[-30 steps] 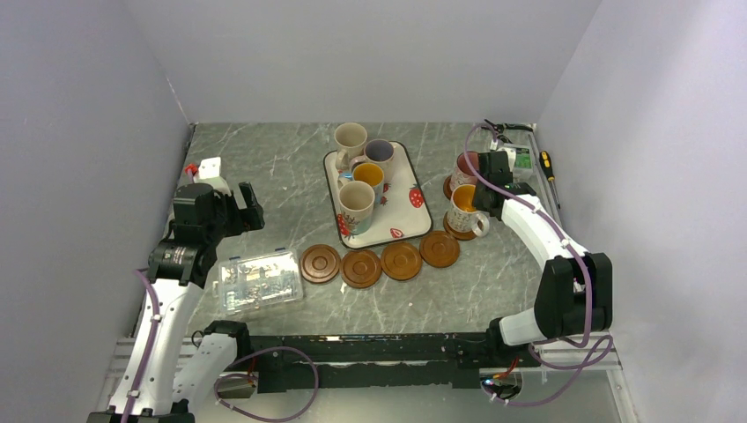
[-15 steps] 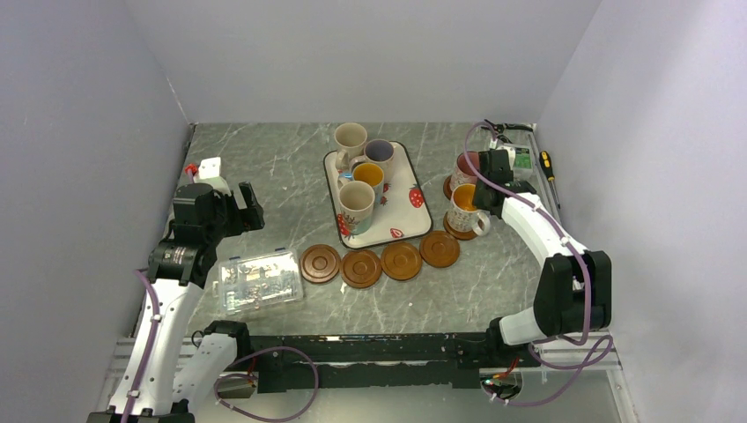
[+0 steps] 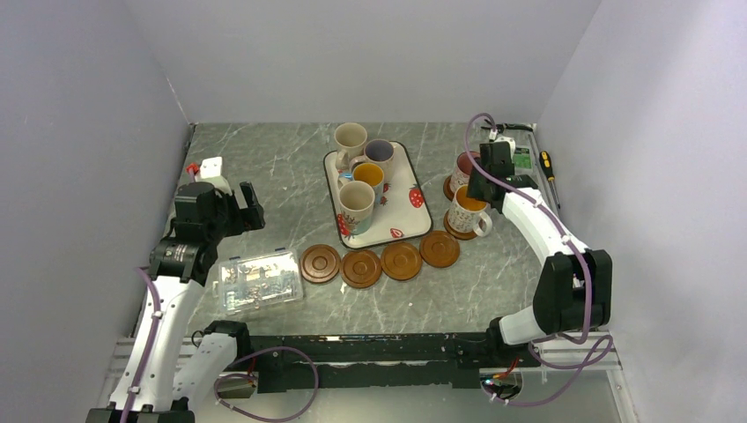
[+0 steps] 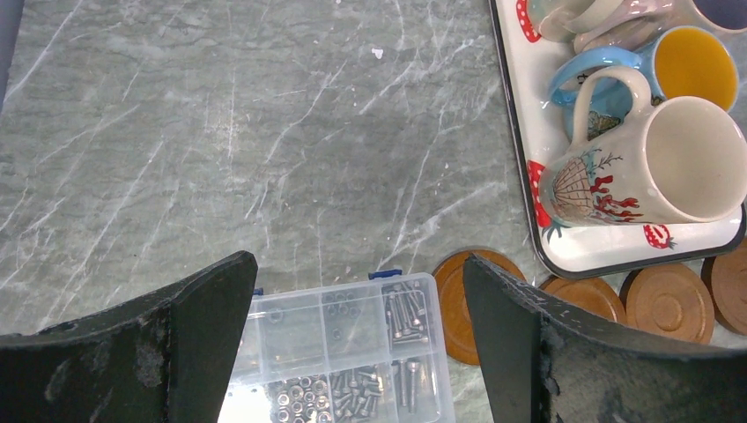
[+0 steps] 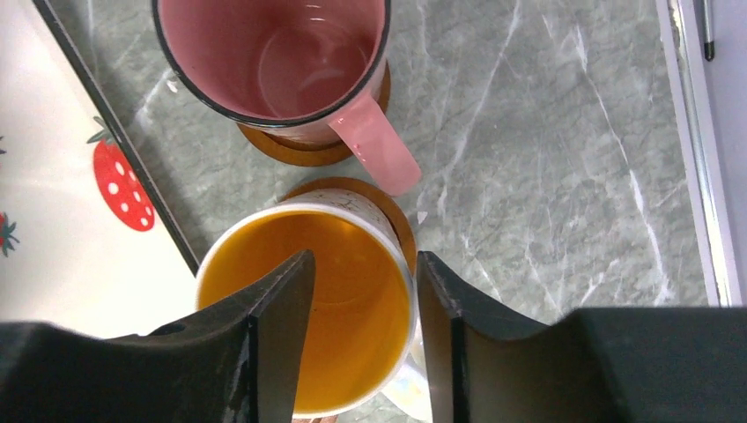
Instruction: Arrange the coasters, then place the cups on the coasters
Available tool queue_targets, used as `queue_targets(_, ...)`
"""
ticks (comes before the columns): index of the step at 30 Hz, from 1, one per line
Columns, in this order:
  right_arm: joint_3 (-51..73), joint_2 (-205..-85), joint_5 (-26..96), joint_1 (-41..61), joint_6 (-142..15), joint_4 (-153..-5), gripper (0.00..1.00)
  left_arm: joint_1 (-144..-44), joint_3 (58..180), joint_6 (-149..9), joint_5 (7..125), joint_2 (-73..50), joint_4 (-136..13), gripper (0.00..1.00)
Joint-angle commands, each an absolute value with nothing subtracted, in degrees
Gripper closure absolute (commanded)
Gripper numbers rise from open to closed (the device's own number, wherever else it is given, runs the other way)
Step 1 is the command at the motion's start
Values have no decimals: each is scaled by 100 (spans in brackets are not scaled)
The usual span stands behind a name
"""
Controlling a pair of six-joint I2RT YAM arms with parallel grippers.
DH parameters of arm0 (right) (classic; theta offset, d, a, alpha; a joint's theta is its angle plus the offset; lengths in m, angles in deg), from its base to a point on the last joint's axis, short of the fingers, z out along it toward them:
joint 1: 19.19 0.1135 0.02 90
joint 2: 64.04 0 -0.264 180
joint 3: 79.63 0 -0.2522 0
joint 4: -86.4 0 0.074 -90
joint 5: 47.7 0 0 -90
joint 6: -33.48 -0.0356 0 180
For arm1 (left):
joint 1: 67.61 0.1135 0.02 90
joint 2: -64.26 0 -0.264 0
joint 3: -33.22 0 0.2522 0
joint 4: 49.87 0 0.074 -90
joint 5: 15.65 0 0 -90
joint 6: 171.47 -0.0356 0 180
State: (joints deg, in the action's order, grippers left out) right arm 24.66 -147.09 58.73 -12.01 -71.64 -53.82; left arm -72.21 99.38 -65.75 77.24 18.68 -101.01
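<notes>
**No legible text**

Nothing readable in any view. The tray (image 4: 608,251) has strawberry pictures only. The mug (image 4: 652,172) has a red-and-blue drawing and no lettering. The green item (image 3: 523,159) at the far right edge is too small to read.

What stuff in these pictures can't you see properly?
- Right wrist view: the orange-inside mug is partly covered by the right gripper and cut off at the bottom edge; its coaster is mostly hidden beneath.
- Left wrist view: the clear plastic box is cut off at the bottom edge and partly behind the left gripper.
- Top view: the screws inside are too small to count.
</notes>
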Motion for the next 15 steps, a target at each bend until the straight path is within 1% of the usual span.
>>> queue_targets(1,2176,-14486,5824,-1210,-7160,-5535,47,-7246,10005,-6588,7808,1816,-9969,6)
queue_targets(9,2225,-13947,5778,-1211,-7089,-5426,36,-7244,9923,-6643,7812,1966,-9809,6)
queue_targets(15,2319,-13344,4992,-1209,-6921,-5498,34,-7244,9827,-6708,7929,2119,-9675,6)
